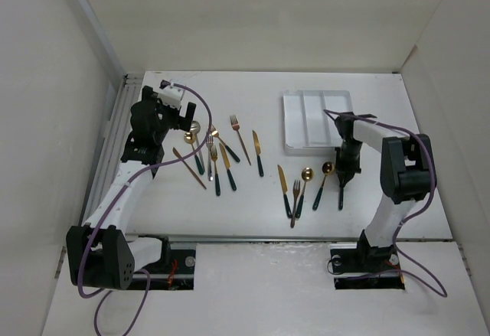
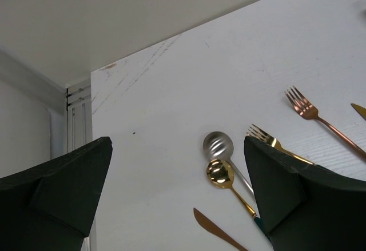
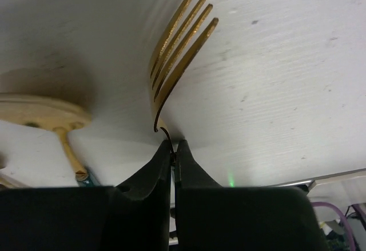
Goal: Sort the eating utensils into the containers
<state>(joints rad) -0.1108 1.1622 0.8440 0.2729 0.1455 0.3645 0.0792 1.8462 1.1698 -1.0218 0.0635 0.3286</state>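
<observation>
Right hand point(image 3: 173, 146) pinching gold fork point(image 3: 180, 45); gold spoon point(image 3: 40, 114) beside, tray point(image 1: 295, 125) beyond.

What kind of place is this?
Probably a robot test booth, not a kitchen: bare white walls box in a table, a left arm and right arm are bolted at its edge, and cutlery lies scattered near a white tray.

White table point(image 1: 230, 213) with scattered gold, dark-handled utensils point(image 1: 259, 154) and a white three-compartment tray point(image 1: 298, 122) at far right
</observation>
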